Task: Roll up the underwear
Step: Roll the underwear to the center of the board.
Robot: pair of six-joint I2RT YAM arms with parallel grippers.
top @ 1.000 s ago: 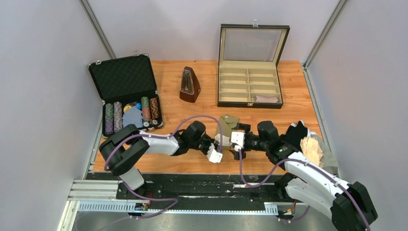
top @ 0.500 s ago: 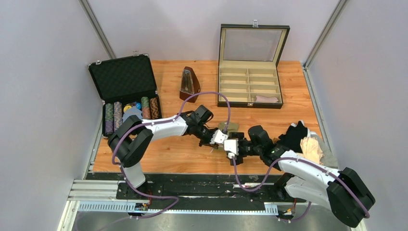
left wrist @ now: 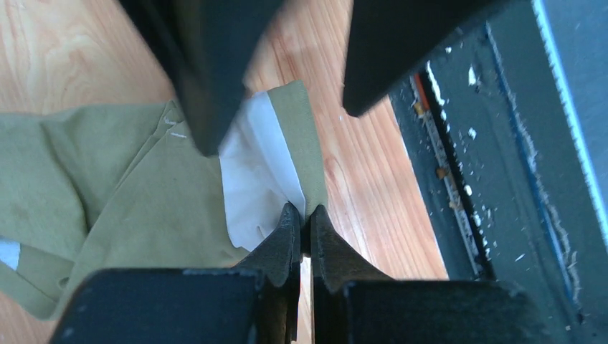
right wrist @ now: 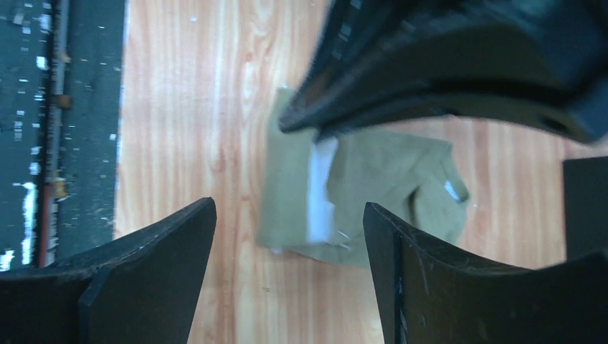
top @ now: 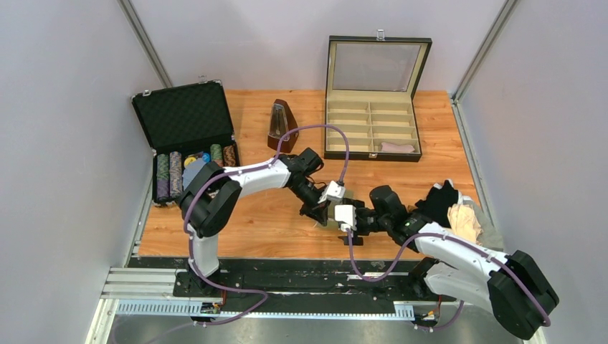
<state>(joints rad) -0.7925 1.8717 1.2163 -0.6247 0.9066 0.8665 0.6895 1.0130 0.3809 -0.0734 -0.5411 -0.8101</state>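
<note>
The olive-khaki underwear (left wrist: 122,172) with a pale waistband lies flat and partly folded on the wooden table, mid-front. My left gripper (left wrist: 301,215) is shut on its folded edge, where the white lining shows. In the right wrist view the same underwear (right wrist: 380,179) lies just beyond my right gripper (right wrist: 289,208), which stands open above the wood with nothing between its fingers. The left gripper (right wrist: 430,64) crosses over the garment there. More underwear is piled at the table's right edge, one black (top: 439,199) and one cream-beige (top: 464,222).
A compartment box (top: 371,125) stands open at the back, a pale roll (top: 398,147) in its front right cell. A metronome (top: 282,125) is left of it. An open chip case (top: 190,140) sits far left. The table's near edge and black rail (left wrist: 502,179) are close by.
The left gripper has turned and risen a little, carrying the pinched underwear edge. The right gripper has shifted toward the near edge and its jaws have narrowed somewhat.
</note>
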